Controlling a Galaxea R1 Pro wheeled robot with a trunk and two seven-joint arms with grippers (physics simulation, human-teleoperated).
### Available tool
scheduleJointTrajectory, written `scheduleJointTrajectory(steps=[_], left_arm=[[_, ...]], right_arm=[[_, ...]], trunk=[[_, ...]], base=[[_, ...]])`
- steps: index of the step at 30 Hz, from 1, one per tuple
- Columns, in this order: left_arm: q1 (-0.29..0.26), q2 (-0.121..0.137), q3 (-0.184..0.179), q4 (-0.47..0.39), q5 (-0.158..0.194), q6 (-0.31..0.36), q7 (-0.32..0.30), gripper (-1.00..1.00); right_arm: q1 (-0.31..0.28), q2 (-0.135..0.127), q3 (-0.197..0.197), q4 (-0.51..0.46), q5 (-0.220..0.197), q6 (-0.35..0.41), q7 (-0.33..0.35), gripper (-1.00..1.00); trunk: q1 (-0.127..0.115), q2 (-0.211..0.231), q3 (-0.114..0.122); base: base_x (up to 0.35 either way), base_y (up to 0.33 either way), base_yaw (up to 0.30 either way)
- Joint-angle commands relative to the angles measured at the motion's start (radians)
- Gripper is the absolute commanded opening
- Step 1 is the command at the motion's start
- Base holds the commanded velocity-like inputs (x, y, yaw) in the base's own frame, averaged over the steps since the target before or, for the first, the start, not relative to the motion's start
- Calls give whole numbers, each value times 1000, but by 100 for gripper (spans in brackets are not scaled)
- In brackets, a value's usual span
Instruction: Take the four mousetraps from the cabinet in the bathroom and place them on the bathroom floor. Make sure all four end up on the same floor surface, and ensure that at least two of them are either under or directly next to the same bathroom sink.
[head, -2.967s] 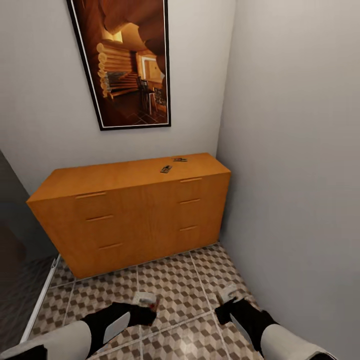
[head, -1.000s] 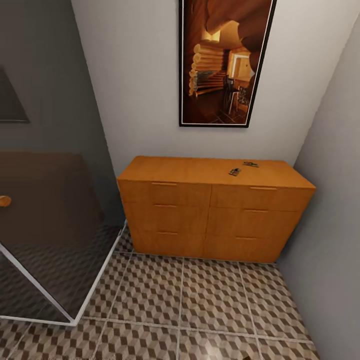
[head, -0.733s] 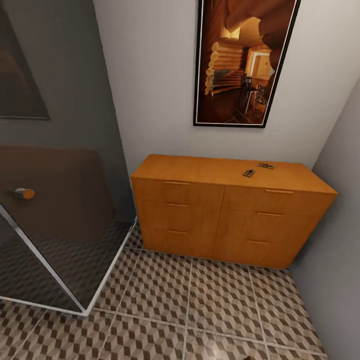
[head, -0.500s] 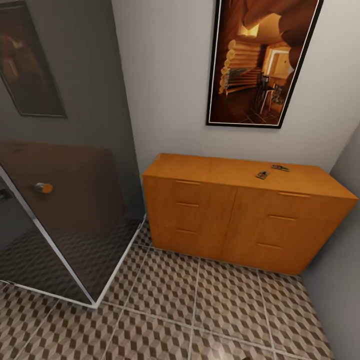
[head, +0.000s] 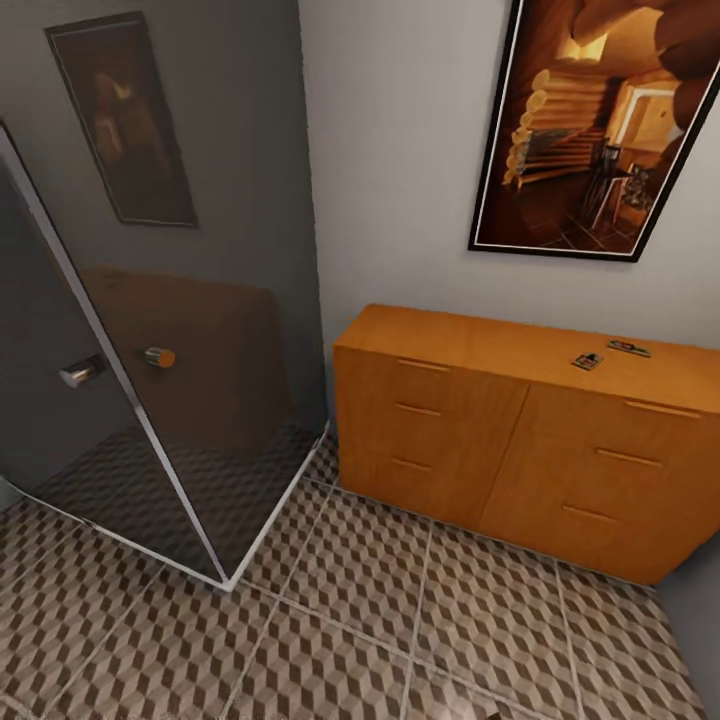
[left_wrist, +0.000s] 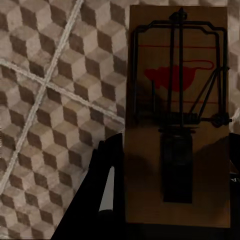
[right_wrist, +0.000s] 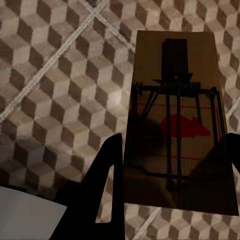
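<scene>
Two traps in hand, two waiting on the cabinet.

On our left, the left end effector is clamped across one mousetrap, carried over the tiled floor; the glass shower door stands at that side. Further right, the cabinet has two mousetraps near each other on its top. The right end effector grips another mousetrap above the tiles. We judge none laid down yet: about halfway, with the sink not reached.
</scene>
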Motion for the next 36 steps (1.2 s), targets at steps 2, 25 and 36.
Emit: scheduleJointTrajectory(steps=[2, 25, 36], left_arm=[[0, 1, -9, -2, 7, -2, 5, -100], [1, 1, -9, -2, 7, -2, 8, -100], [1, 1, -8, -2, 7, -2, 8, -100]], right_arm=[[-1, 0, 8, 1, -9, -4, 0, -100], [-1, -2, 8, 1, -8, -4, 0, -100], [-1, -2, 8, 0, -8, -4, 0, -100]], trunk=[[0, 0, -1], [0, 0, -1], [0, 0, -1]], base=[[0, 0, 286], [0, 0, 286], [0, 0, 286]])
